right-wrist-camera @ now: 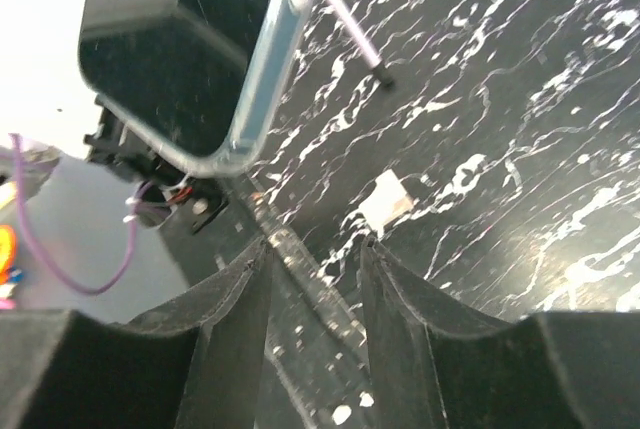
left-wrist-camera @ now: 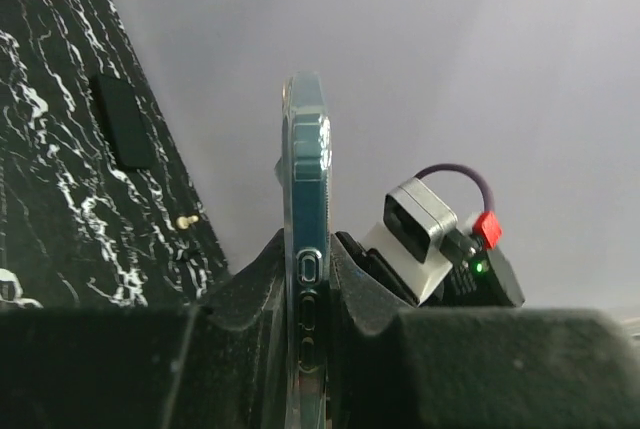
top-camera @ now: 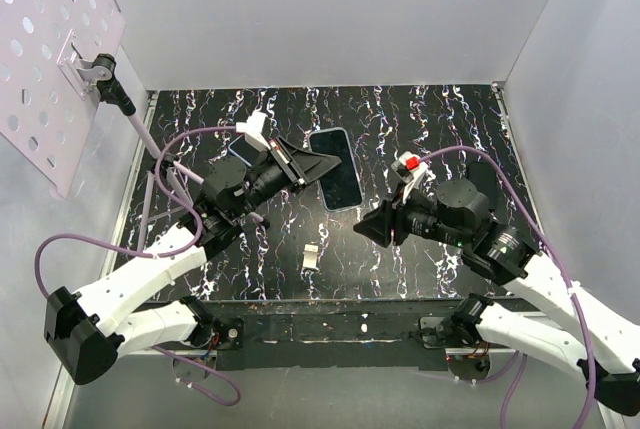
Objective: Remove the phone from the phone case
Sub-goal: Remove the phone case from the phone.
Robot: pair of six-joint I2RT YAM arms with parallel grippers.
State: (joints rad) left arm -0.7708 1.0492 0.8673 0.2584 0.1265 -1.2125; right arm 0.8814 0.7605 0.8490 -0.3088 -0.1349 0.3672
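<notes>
Mid-extraction above the middle of the counter (top-camera: 450, 139): my left gripper (top-camera: 303, 166) pinches the phone (top-camera: 336, 181) by one edge, jaws drawn narrow against its two faces, and holds it clear of the surface. My right gripper (top-camera: 373, 228) hangs just beside it, toward the right edge, jaws apart with nothing between them.

I judge the separation not yet begun. The clear phone case (right-wrist-camera: 262, 79) wraps the dark, glossy slab on every edge I can see, its rounded corner and thick bumper intact. From the left wrist the side-button mouldings show edge-on.

As I read it, the next move calls for the right fingers to catch the case's lip at a free corner and peel it back while the left keeps its clamp; the slick shell could slip. A white scrap (top-camera: 312, 256) lies toward the near edge, and a pale blue object (top-camera: 240, 150) sits toward the far-left corner.
</notes>
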